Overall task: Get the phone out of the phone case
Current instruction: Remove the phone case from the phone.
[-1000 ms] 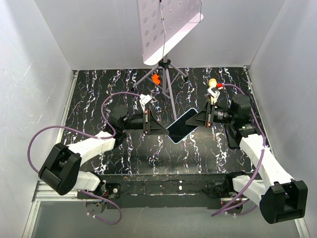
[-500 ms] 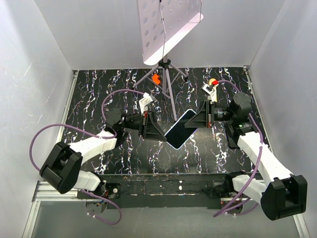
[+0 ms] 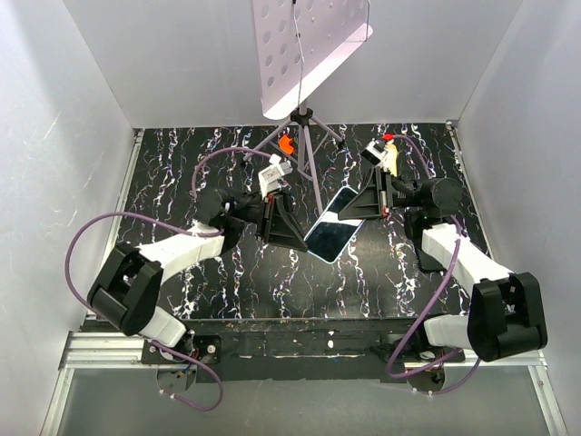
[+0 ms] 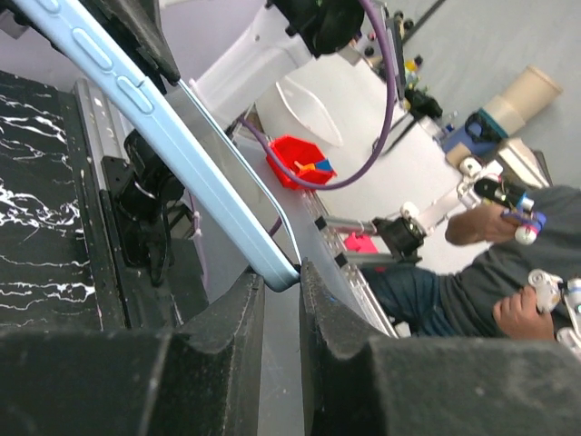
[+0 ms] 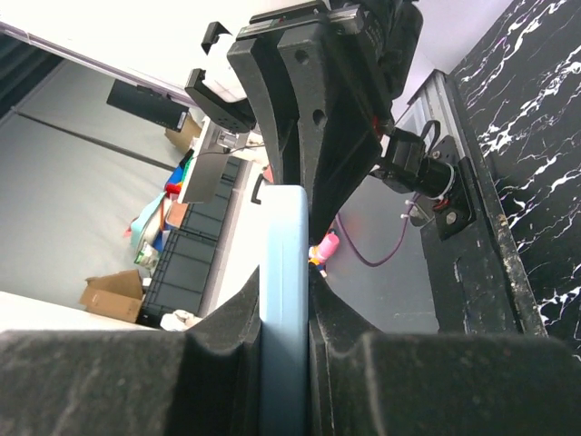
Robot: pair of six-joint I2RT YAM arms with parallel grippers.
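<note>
Currently both arms are holding the phone (image 3: 338, 211) in the air over the black marbled surface (image 3: 209, 282), a little toward 3 o'clock from the middle of the top view. The phone is lying tilted, its long axis running from 1 o'clock down to 7 o'clock, and its dark glossy screen is facing up toward the camera. It is sitting inside the phone case (image 4: 136, 91), whose light blue edge is showing at the lower corner in the top view.

The left pincer (image 3: 304, 244) is reaching in from 9 o'clock and is meeting that lower corner. In the left wrist view its two black fingers (image 4: 218, 354) are pressing nearly together, and the rounded blue corner is wedging into the mouth of the narrow gap between them (the case's side buttons are running off toward 11 o'clock in that view). The right pincer (image 3: 348, 214) is coming in from 2 o'clock and is pinching the case at its right edge, near the upper end. In the right wrist view the blue shell is standing edge-on between the right fingers (image 5: 227, 363), touching both, with the left pincer facing it from 12 o'clock.

A tripod stand (image 3: 304, 136) carrying a white perforated plate (image 3: 304, 45) is standing on the surface at 12 o'clock, just beyond the phone, and purple cables (image 3: 82, 245) are looping from both arms.
</note>
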